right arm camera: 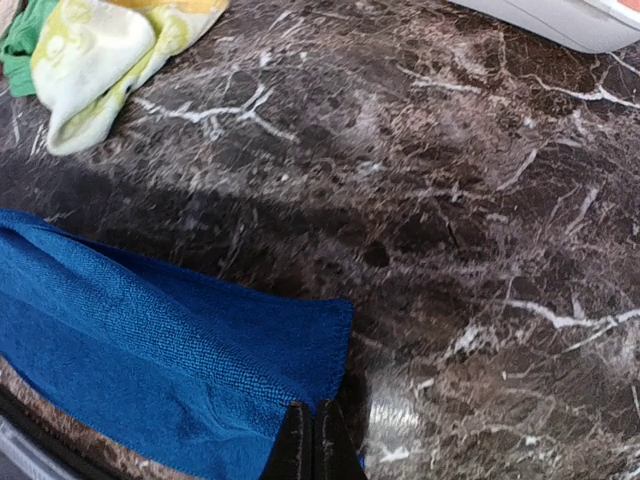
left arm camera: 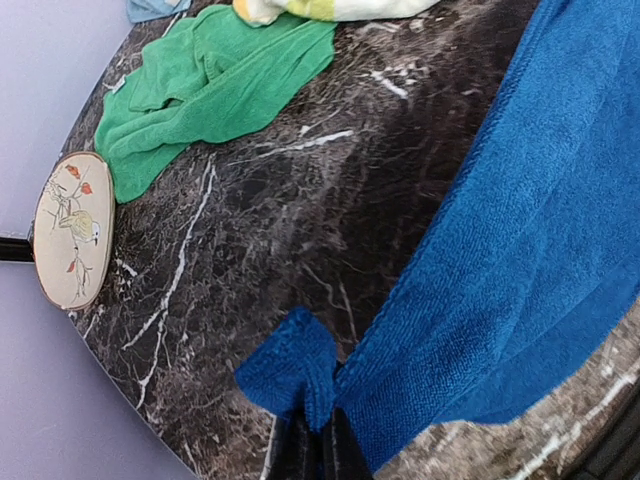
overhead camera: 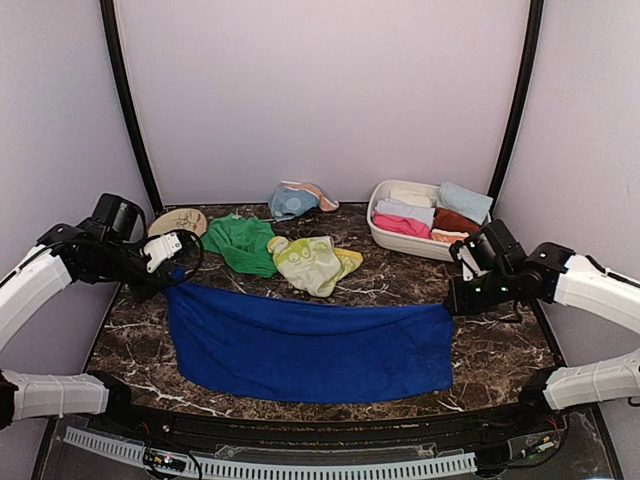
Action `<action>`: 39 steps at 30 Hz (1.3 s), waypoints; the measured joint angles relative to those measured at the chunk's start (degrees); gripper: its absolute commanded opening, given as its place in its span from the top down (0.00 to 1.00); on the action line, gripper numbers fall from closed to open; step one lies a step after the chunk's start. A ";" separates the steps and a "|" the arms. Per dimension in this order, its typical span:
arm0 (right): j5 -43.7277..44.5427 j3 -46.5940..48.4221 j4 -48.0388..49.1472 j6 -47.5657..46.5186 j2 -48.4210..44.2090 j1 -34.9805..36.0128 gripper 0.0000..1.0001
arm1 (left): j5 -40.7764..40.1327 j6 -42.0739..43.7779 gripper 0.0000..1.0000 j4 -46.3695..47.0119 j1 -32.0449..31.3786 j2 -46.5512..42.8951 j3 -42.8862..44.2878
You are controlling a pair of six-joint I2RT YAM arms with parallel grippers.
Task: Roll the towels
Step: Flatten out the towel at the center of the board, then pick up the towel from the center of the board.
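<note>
My left gripper (left arm camera: 322, 432) is pinched tight on the blue towel's (overhead camera: 310, 350) far-left corner, and my right gripper (right arm camera: 312, 425) is pinched on its far-right corner. The towel is held up by its far edge, stretched between them, front-left of the basin (overhead camera: 408, 243).

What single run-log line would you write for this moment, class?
royal blue towel: far edge held up off table | left gripper: shut on left corner | right gripper: shut on right corner | rolling: not begun

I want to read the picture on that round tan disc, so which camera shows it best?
The left wrist view: the round tan patterned disc shows whole, its bird and red flowers plain. The top view shows the disc small, its near edge behind the left arm. The right wrist view misses it.
</note>
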 measured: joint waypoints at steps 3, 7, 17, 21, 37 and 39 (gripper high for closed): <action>1.75 -0.09 5.88 -0.96 6.16 -2.38 1.00 | -3.43 -0.66 0.77 10.29 0.00 8.02 -2.69; 3.10 -0.07 12.74 -2.80 15.43 -4.94 0.97 | -4.46 -0.85 0.44 17.42 0.00 18.10 -2.78; 1.62 0.66 14.64 -8.26 24.61 -5.66 0.54 | -2.75 2.27 0.09 20.81 2.71 21.27 -3.39; 2.25 3.63 13.11 -10.36 24.68 -5.99 0.51 | -1.07 6.60 0.21 20.44 3.80 24.63 -0.63; -0.57 15.32 11.65 -17.66 36.13 -10.14 0.53 | 4.24 12.02 0.58 15.89 7.23 50.56 14.99; -1.55 15.32 11.65 -17.92 37.33 -10.14 0.53 | 4.74 12.15 0.66 15.50 7.26 51.67 15.41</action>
